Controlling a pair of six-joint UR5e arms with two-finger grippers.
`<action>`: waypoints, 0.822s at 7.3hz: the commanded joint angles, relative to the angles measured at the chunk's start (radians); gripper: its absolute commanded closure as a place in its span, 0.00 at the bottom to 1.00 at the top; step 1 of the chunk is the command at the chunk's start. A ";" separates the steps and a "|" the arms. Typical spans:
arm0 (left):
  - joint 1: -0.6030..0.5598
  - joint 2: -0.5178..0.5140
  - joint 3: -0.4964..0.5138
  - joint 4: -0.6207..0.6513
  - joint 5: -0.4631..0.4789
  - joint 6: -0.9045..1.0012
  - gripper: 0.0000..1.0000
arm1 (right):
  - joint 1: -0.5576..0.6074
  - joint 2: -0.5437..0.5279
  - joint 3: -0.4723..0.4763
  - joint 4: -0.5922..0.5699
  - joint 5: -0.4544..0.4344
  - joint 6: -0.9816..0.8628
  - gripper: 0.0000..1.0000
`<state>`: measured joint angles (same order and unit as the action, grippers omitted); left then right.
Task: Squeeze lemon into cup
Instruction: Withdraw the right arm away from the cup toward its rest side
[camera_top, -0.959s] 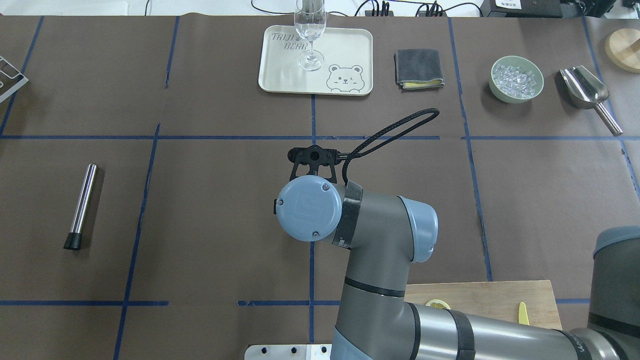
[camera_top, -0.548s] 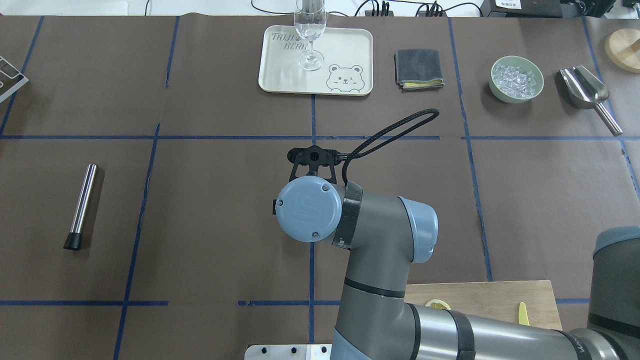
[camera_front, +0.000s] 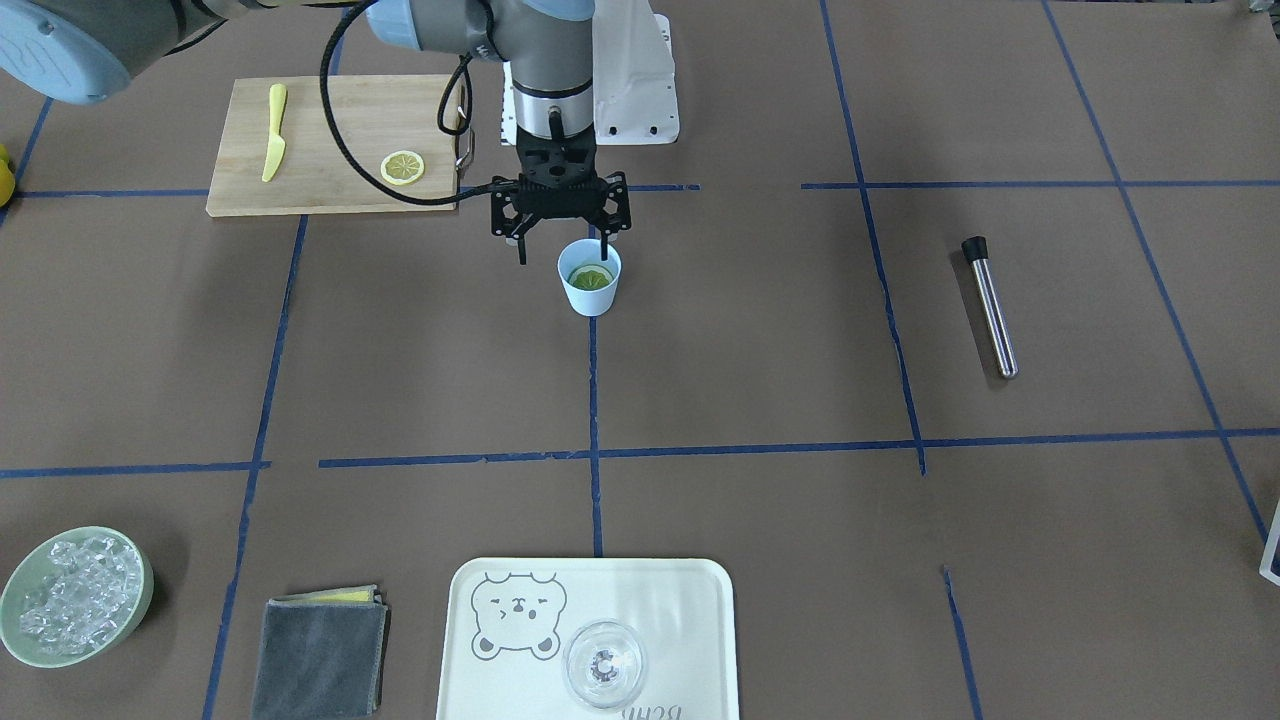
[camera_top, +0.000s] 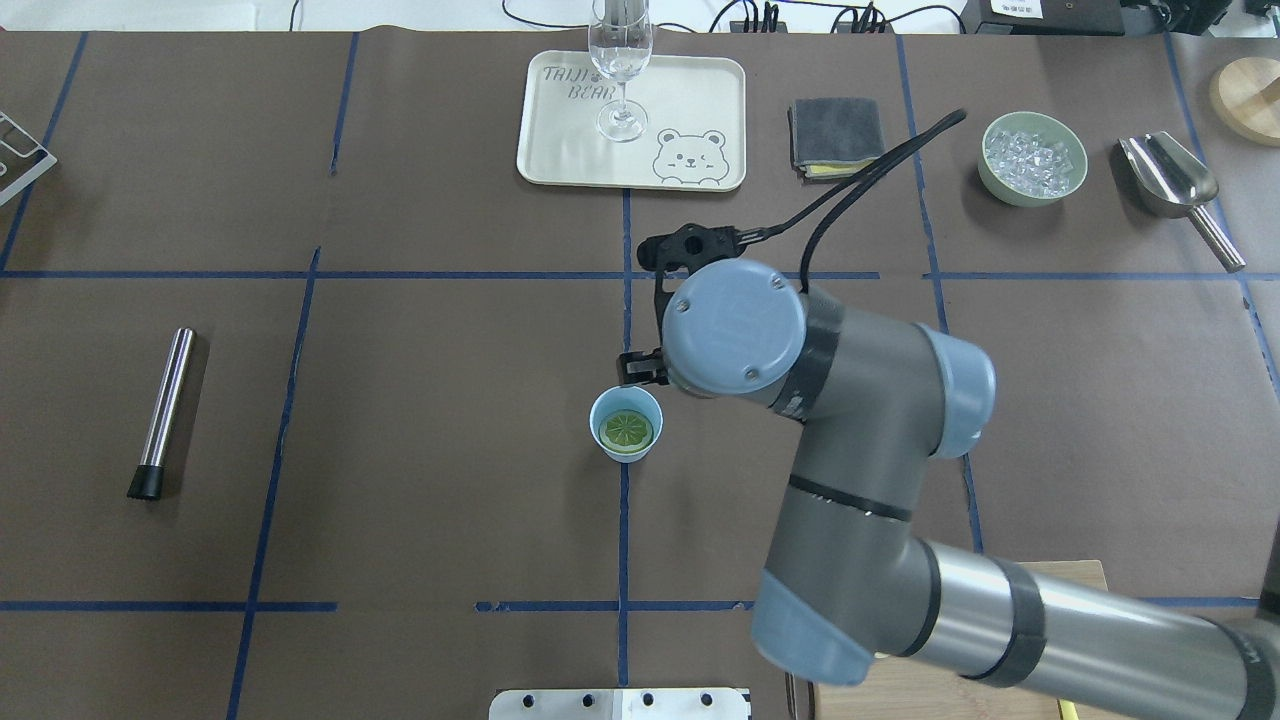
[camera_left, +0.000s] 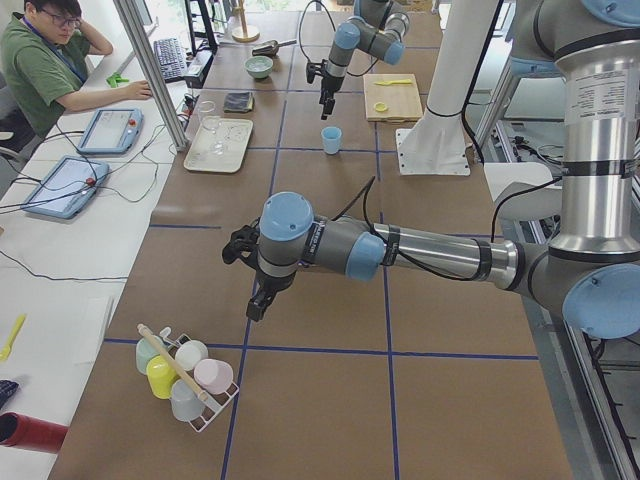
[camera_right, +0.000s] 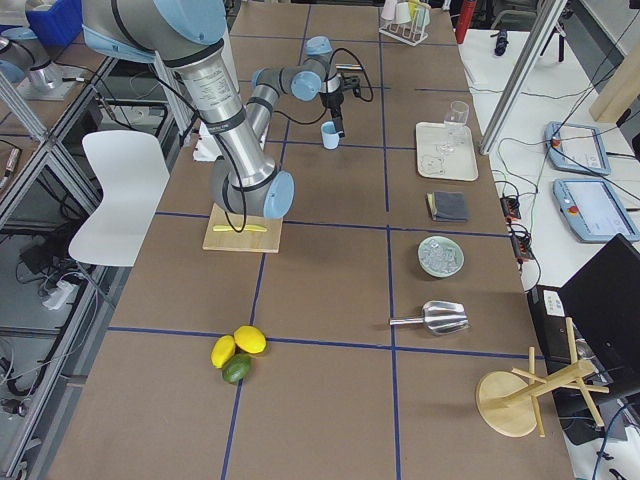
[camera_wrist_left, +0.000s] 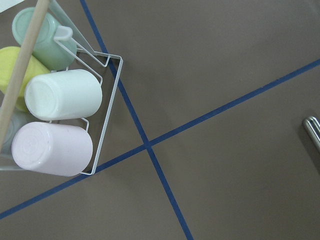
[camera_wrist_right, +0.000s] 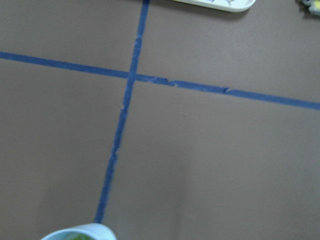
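Observation:
The light blue cup (camera_front: 590, 292) stands near the table's middle, on a blue tape line. A lemon slice (camera_front: 591, 277) lies flat inside it, and both show in the overhead view: cup (camera_top: 603, 441), slice (camera_top: 627, 430). My right gripper (camera_front: 562, 247) is open and empty, above the cup's rim on the side away from the robot, one finger (camera_front: 604, 243) over the rim. A second lemon slice (camera_front: 403, 167) lies on the wooden cutting board (camera_front: 330, 110). My left gripper (camera_left: 252, 300) hovers near a cup rack, seen only in the left side view; it is open.
A yellow plastic knife (camera_front: 273, 145) lies on the board. A tray (camera_front: 690, 600) holds a clear glass (camera_front: 603, 663). A grey cloth (camera_front: 318, 655), a bowl of ice (camera_front: 75, 595), a steel muddler (camera_front: 990, 305), a metal scoop (camera_top: 1170, 180) and the cup rack (camera_wrist_left: 105, 100) are around.
My right wrist has swung right and away from the robot, and its cable loop has shifted. The cup with the slice, hidden under the wrist before, now shows.

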<state>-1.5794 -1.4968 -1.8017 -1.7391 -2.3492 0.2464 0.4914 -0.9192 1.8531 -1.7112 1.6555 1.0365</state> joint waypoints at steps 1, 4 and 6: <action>-0.001 -0.023 -0.013 -0.108 -0.004 -0.001 0.00 | 0.200 -0.081 0.028 0.004 0.172 -0.272 0.00; -0.001 -0.026 0.055 -0.388 -0.037 -0.074 0.00 | 0.448 -0.266 0.017 0.109 0.372 -0.452 0.00; 0.013 0.016 0.045 -0.500 -0.041 -0.117 0.00 | 0.533 -0.376 -0.008 0.140 0.394 -0.630 0.00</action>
<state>-1.5760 -1.5117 -1.7541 -2.1746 -2.3861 0.1752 0.9638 -1.2207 1.8609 -1.5883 2.0275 0.5260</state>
